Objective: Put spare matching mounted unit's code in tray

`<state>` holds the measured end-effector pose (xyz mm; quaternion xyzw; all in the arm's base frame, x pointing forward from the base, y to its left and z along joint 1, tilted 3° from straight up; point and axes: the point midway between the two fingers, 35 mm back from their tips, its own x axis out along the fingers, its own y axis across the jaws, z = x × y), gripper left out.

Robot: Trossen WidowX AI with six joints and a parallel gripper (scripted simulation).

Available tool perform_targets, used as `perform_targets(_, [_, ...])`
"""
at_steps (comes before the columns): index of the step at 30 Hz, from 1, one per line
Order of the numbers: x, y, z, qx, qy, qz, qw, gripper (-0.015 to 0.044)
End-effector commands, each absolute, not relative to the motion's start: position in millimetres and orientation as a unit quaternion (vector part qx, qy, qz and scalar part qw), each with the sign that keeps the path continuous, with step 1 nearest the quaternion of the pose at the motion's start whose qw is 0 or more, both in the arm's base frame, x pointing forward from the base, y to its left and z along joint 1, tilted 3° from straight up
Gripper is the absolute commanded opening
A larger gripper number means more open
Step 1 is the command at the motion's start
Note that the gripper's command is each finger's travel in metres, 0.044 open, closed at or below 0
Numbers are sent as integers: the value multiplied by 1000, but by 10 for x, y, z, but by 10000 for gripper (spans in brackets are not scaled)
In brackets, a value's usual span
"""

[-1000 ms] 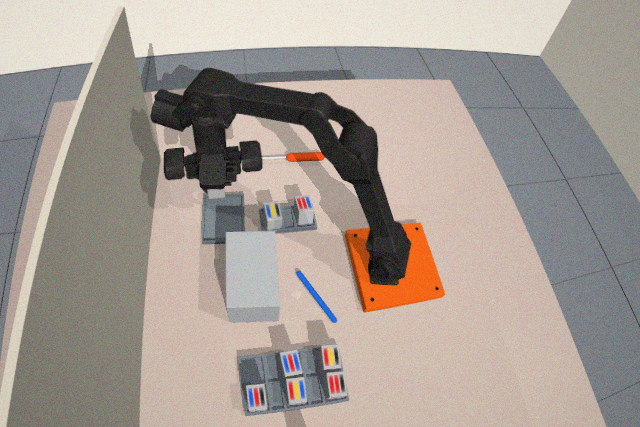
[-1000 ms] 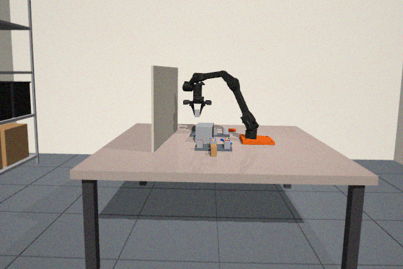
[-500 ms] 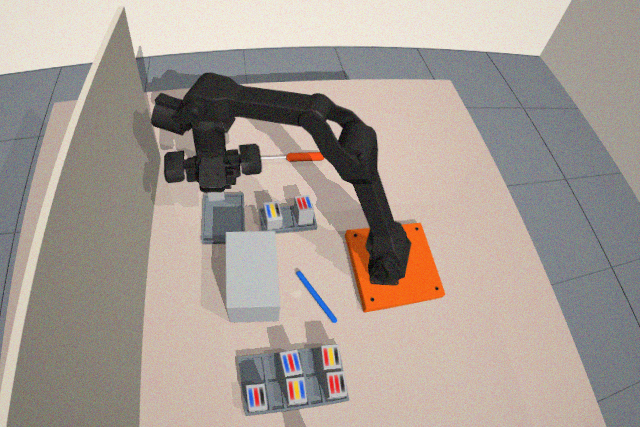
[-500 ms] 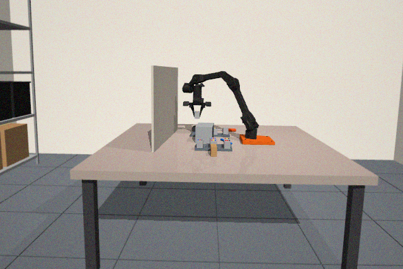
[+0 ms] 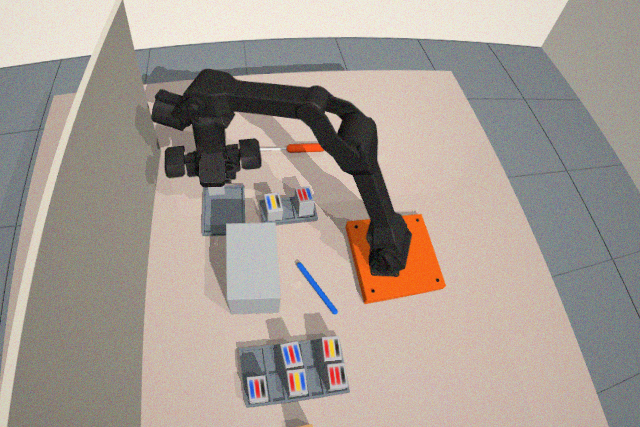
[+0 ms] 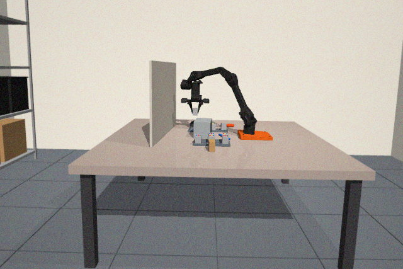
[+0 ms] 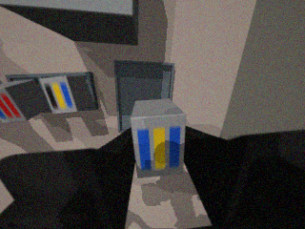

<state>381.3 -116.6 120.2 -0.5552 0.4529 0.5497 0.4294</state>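
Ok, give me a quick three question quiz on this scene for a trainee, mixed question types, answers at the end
1. True or false: the gripper holds nothing.
2. The stripes on the held spare run: A) red, red, black B) blue, yellow, blue C) black, yellow, blue
3. In the top view, what lies between the grey block and the orange base plate?

Key: 1. False, it is shut on the spare. 2. B. 3. A blue pen.

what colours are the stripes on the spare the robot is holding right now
Blue, yellow, blue: three upright stripes on the held spare, clearest in the wrist view.
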Motion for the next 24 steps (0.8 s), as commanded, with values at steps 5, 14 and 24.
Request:
perform_targets(5, [3811, -1173, 1135, -556, 453, 551, 427, 0])
perform_targets(14, [3812, -1175, 1073, -556, 453, 551, 427, 0])
perform_targets(24, [3811, -1178, 1005, -556, 453, 551, 427, 0])
